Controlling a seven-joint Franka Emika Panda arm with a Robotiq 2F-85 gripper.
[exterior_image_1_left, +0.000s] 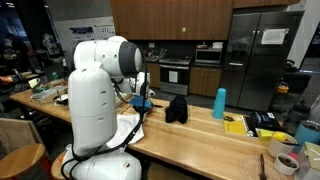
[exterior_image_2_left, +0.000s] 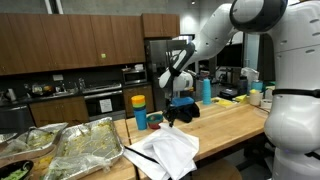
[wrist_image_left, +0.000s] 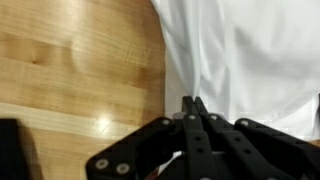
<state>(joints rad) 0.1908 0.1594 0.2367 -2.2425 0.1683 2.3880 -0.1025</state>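
My gripper (wrist_image_left: 193, 103) is shut, its two black fingers pressed tip to tip, with a fold of white cloth pinched between them. It hangs at the far edge of the white cloth (wrist_image_left: 240, 60) that lies crumpled on the wooden table (wrist_image_left: 80, 70). In both exterior views the gripper (exterior_image_1_left: 143, 107) (exterior_image_2_left: 168, 112) points down at the edge of the cloth (exterior_image_1_left: 127, 128) (exterior_image_2_left: 165, 150). A black lumpy object (exterior_image_1_left: 176, 110) (exterior_image_2_left: 183, 110) sits on the table close behind it.
A blue bottle (exterior_image_1_left: 219, 103) and yellow items (exterior_image_1_left: 237, 124) stand farther along the table. A stack of coloured cups and foil trays (exterior_image_2_left: 80, 145) sit at the other end. Kitchen cabinets and a fridge (exterior_image_1_left: 255, 55) are behind.
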